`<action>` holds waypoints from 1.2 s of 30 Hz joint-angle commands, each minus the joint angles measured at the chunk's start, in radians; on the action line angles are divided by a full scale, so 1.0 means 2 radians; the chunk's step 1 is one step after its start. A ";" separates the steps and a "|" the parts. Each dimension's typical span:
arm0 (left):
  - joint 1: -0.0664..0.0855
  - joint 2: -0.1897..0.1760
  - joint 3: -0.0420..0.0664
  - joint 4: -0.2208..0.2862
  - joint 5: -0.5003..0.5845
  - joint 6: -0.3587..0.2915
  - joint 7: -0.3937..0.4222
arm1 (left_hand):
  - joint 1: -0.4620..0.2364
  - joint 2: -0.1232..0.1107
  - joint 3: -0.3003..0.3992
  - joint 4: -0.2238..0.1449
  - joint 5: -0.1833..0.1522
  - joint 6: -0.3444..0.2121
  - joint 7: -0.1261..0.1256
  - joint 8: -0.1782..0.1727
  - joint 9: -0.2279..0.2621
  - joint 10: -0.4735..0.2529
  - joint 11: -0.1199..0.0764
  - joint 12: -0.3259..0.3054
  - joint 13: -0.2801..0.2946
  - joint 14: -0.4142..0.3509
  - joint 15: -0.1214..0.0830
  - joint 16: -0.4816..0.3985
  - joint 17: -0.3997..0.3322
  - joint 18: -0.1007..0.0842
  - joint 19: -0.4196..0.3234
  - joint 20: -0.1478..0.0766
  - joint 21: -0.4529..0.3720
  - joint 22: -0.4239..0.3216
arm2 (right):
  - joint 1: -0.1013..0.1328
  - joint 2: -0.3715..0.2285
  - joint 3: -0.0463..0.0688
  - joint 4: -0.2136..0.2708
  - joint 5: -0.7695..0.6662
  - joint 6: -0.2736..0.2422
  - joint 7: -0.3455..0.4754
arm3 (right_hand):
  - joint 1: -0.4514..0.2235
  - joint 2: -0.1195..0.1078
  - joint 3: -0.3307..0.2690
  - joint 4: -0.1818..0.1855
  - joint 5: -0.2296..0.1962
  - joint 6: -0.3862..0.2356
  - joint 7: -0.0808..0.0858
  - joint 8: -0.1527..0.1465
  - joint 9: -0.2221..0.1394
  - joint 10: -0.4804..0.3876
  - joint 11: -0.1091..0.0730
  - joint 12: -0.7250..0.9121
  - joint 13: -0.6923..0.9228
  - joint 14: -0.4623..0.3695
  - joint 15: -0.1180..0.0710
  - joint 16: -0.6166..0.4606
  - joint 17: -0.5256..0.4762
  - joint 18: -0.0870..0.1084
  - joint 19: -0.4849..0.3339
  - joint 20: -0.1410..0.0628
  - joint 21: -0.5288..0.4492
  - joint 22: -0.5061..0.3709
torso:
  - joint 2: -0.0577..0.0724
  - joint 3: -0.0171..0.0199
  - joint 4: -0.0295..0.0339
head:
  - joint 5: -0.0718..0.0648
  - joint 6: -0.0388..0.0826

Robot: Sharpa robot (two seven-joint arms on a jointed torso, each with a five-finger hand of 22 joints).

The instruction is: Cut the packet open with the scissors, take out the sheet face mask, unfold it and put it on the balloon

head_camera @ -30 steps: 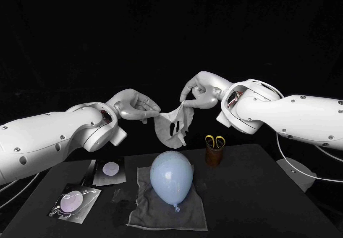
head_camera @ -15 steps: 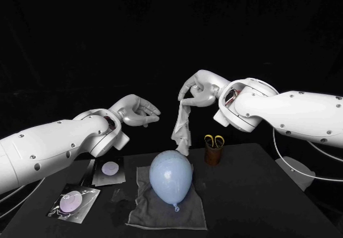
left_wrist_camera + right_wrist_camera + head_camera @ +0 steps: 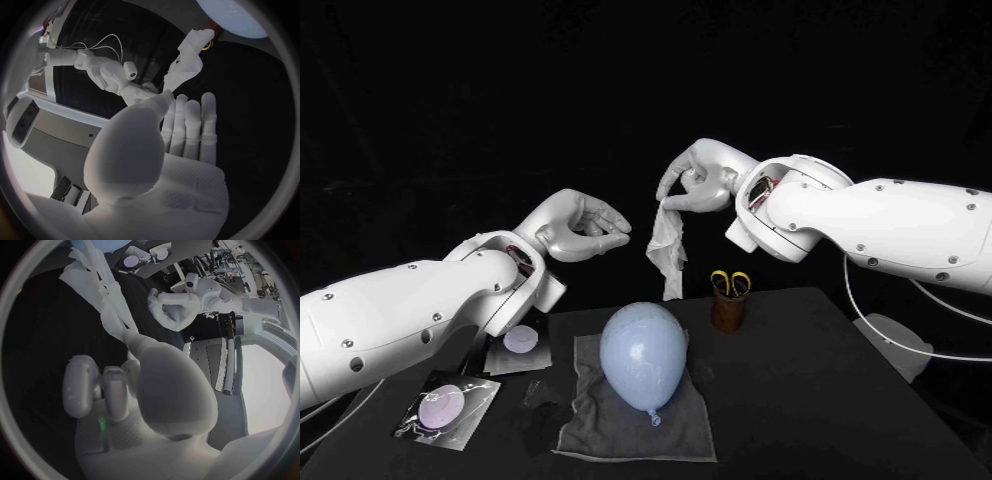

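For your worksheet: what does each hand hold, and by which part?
The right hand pinches the sheet mask by its top; the left hand holds nothing.

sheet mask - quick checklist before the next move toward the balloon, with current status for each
1. White sheet face mask held: ok, the right hand pinches its top and it hangs down.
2. Mask unfolded: not ok, it hangs bunched in a narrow strip.
3. Left hand free to take an edge: ok, it holds nothing, fingers curled, apart from the mask.
4. Pale blue balloon in place: ok, lying on the grey cloth.
5. Mask's lower end clear of the balloon: ok, there is a visible gap.
6. Yellow-handled scissors out of the way: ok, standing in the brown cup.
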 commanded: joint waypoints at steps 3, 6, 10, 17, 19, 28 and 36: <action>-0.002 -0.007 0.002 0.017 0.005 -0.041 0.051 | 0.001 0.002 -0.003 -0.002 0.001 -0.004 -0.003 0.001 0.003 -0.006 -0.002 0.010 0.006 0.023 -0.001 0.013 0.016 0.006 0.009 -0.004 0.008 0.004 | 0.000 0.006 0.000 -0.005 -0.008 -0.013 -0.017 | -0.005 -0.001 0.006 -0.001 0.001 -0.005 0.000 0.004 0.001 0.025 -0.003 0.000 0.052 0.055 0.001 0.002 0.131 -0.005 0.012 0.001 0.000 0.099 | -0.001 0.0000 0.0010 | -0.001 0.000; -0.007 -0.006 0.002 0.020 -0.016 -0.040 0.043 | -0.003 -0.002 -0.007 -0.002 0.001 -0.004 -0.005 0.004 0.009 -0.005 -0.005 0.023 0.015 0.082 -0.004 0.044 0.096 0.007 0.019 -0.007 0.017 0.008 | 0.000 0.007 0.000 -0.006 -0.010 -0.017 -0.021 | -0.006 -0.001 0.009 -0.002 0.001 -0.005 0.000 0.005 0.001 0.025 -0.003 0.000 0.052 0.055 0.001 0.002 0.131 -0.005 0.012 0.001 0.001 0.099 | 0.000 -0.0002 0.0010 | -0.001 0.001; -0.015 0.004 0.002 0.013 -0.055 -0.049 0.027 | -0.016 -0.010 -0.018 0.004 0.001 -0.013 -0.005 0.001 0.012 -0.009 -0.005 0.035 0.023 0.112 -0.005 0.060 0.139 0.006 0.026 -0.009 0.022 0.009 | 0.000 0.008 0.000 -0.006 -0.012 -0.022 -0.026 | -0.008 -0.002 0.012 -0.004 0.001 -0.005 0.000 0.007 0.002 0.025 -0.003 0.000 0.052 0.055 0.001 0.002 0.131 -0.006 0.013 0.001 0.002 0.099 | 0.000 -0.0008 0.0007 | -0.001 0.001; -0.030 0.028 0.000 -0.012 -0.108 -0.075 -0.001 | -0.019 -0.016 -0.064 0.021 0.001 -0.056 0.000 0.030 0.049 -0.077 0.005 0.117 0.081 0.143 0.001 0.078 0.185 0.005 0.041 -0.005 0.027 0.009 | 0.000 0.010 0.000 -0.004 -0.013 -0.028 -0.029 | -0.010 -0.003 0.016 -0.006 0.001 -0.005 0.000 0.008 0.002 0.026 -0.003 0.000 0.053 0.055 0.001 0.002 0.131 -0.006 0.013 0.001 0.003 0.100 | 0.001 0.0001 -0.0008 | 0.001 0.001; -0.033 0.036 0.000 -0.020 -0.121 -0.080 -0.007 | -0.016 -0.014 -0.073 0.030 0.001 -0.063 0.002 0.049 0.065 -0.089 0.002 0.140 0.095 0.156 0.001 0.084 0.208 0.006 0.043 -0.006 0.030 0.010 | -0.001 0.011 0.000 -0.003 -0.013 -0.029 -0.030 | -0.012 -0.004 0.019 -0.008 0.001 -0.006 0.001 0.009 0.003 0.026 -0.003 0.000 0.053 0.055 0.001 0.002 0.131 -0.006 0.013 0.001 0.002 0.099 | 0.000 0.0008 -0.0004 | 0.001 0.001; -0.036 0.058 0.000 -0.034 -0.148 -0.084 -0.031 | -0.005 -0.011 -0.081 0.042 0.001 -0.077 -0.003 0.075 0.084 -0.100 -0.003 0.178 0.114 0.188 -0.004 0.099 0.262 0.001 0.068 -0.010 0.057 0.043 | -0.001 0.016 0.000 -0.002 -0.013 -0.033 -0.032 | -0.015 -0.004 0.023 -0.010 0.001 -0.007 0.001 0.011 0.003 0.026 -0.003 0.000 0.053 0.055 0.001 0.002 0.131 -0.006 0.013 0.001 0.002 0.099 | 0.000 0.0005 -0.0004 | 0.002 0.000; -0.037 0.069 0.000 -0.040 -0.156 -0.080 -0.049 | 0.001 -0.008 -0.080 0.054 0.001 -0.083 -0.006 0.072 0.079 -0.100 -0.008 0.198 0.125 0.207 -0.009 0.107 0.293 -0.004 0.088 -0.014 0.079 0.072 | -0.001 0.017 0.000 0.003 -0.012 -0.034 -0.031 | -0.017 -0.005 0.026 -0.012 0.001 -0.007 0.001 0.012 0.004 0.026 -0.002 0.000 0.053 0.055 0.001 0.002 0.131 -0.006 0.013 0.001 0.003 0.099 | 0.000 0.0007 0.0002 | 0.004 0.001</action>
